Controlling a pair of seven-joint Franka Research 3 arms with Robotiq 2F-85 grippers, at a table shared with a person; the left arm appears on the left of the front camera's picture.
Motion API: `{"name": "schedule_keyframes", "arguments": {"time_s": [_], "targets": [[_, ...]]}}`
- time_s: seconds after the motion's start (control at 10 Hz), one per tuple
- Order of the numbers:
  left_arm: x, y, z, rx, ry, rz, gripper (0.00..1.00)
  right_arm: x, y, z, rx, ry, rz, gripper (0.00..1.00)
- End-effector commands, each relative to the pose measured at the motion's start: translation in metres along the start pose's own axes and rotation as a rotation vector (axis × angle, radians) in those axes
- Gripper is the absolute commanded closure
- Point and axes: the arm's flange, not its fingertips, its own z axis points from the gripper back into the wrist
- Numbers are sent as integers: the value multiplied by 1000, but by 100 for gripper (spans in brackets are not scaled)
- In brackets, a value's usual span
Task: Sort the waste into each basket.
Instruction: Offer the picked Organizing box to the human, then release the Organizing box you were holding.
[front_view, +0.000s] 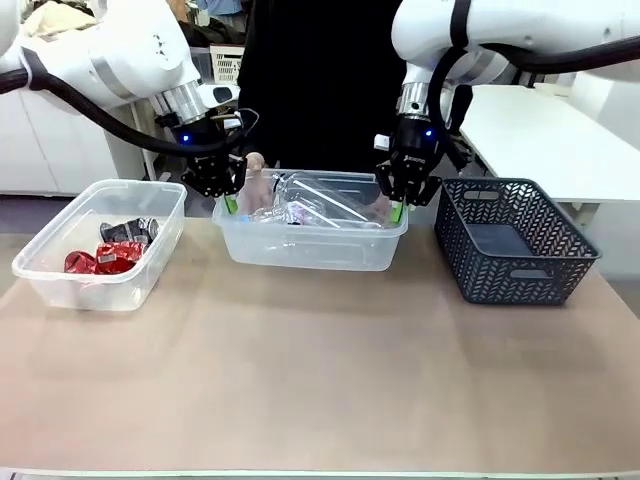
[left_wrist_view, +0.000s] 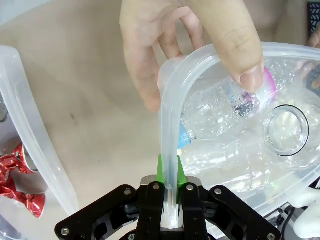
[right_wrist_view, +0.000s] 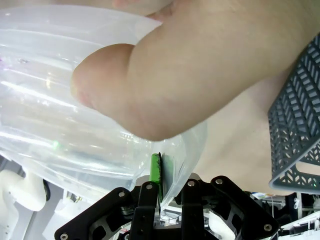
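Note:
The middle clear basket (front_view: 310, 252) holds clear plastic bottles (front_view: 310, 205), one with a pinkish label (left_wrist_view: 268, 84). My left gripper (front_view: 232, 203) is shut on the rim at its left end, and in the left wrist view the rim (left_wrist_view: 172, 115) runs between my left gripper's (left_wrist_view: 170, 202) green pads. My right gripper (front_view: 397, 208) is shut on the rim at the right end, and the right wrist view has my right gripper (right_wrist_view: 162, 192) pinching the thin wall (right_wrist_view: 50, 100). A second clear basket (front_view: 40, 275) at the left holds crushed red cans (front_view: 105, 260) and a black-silver can (front_view: 128, 231).
A person's hands grip the same basket beside each gripper, one hand (left_wrist_view: 190, 45) at the left corner and one hand (right_wrist_view: 200, 75) at the right end. A dark blue-grey lattice basket (front_view: 515, 245) stands just right of it. The near half of the table (front_view: 320, 380) is bare.

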Motion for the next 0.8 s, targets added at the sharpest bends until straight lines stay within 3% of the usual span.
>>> {"name": "schedule_keyframes", "arguments": {"time_s": [0.0,0.6,0.7], "targets": [[-1,-2,-1,5,3,-9,95,-6,2,1,-1,-4,10,95],[0,0,0,0,0,0,95,0,0,0,0,-1,0,95],[2,-7,-2,-14,28,-24,35,-16,-12,7,50,-124,-58,38]]}}
